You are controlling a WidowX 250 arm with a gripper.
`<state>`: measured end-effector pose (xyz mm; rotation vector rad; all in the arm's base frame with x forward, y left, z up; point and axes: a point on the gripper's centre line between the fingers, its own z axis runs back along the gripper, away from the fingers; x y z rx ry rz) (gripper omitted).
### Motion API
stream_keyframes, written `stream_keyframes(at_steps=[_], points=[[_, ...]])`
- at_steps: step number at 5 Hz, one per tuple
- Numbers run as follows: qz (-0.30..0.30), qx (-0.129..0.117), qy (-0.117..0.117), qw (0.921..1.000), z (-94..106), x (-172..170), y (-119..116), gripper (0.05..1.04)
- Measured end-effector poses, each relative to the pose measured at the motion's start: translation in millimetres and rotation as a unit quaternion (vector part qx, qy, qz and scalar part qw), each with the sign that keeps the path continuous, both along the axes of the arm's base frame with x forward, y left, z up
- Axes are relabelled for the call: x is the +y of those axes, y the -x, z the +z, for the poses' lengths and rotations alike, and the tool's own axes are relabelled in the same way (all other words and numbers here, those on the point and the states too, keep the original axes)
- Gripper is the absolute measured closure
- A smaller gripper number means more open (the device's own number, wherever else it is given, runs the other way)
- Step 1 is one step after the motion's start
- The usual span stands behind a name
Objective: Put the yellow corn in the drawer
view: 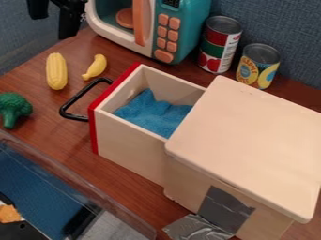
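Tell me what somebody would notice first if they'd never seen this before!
Probably the big wooden box at the right, with its red-fronted drawer pulled open and a blue cloth inside. Next might come the teal toy microwave behind it, then the bright yellow corn lying on the table left of the drawer's black handle.

Yellow corn (56, 71), red drawer front (93, 131)

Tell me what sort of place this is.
Probably a tabletop set up as a toy kitchen: there's a toy microwave, a yellow corn with a toy broccoli, and two cans against the wall.
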<state>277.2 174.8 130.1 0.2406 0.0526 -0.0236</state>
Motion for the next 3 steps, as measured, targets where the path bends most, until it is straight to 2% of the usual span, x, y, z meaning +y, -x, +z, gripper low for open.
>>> stream_keyframes(at_steps=[1, 2, 3], points=[[0.004, 0.011, 0.010, 0.9999, -10.9, -1.3, -0.6, 0.083], [0.069, -0.027, 0.033, 0.9967, -16.5, 9.0, -0.1, 0.083], [0.174, -0.077, 0.044, 0.9808, -21.2, 32.5, 8.1, 0.083]])
